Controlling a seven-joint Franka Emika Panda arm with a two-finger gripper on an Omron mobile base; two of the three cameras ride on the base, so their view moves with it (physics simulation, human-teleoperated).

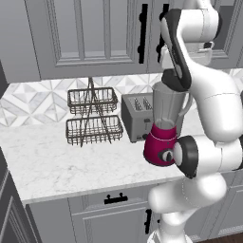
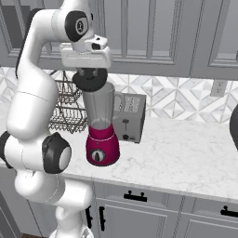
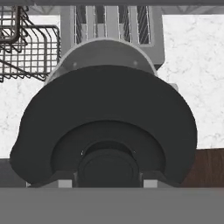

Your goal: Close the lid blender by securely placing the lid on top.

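Pincer: your gripper (image 2: 89, 73) is clamped on the lid (image 2: 89, 80), hanging above the jar mouth
Lid: dark round cap just over the rim; seated or not, you cannot tell
Blender (image 1: 164, 127): magenta base, clear jar; on the marble counter (image 1: 71, 161)
Neighbours: silver toaster (image 1: 136, 116) just behind the blender; two-tier wire rack (image 1: 93, 116) beside the toaster

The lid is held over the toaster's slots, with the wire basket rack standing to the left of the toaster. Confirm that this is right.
Not quite. The gripper holds the lid over the blender jar's rim, not the toaster; the right base view shows this. The wire basket rack does stand left of the toaster.
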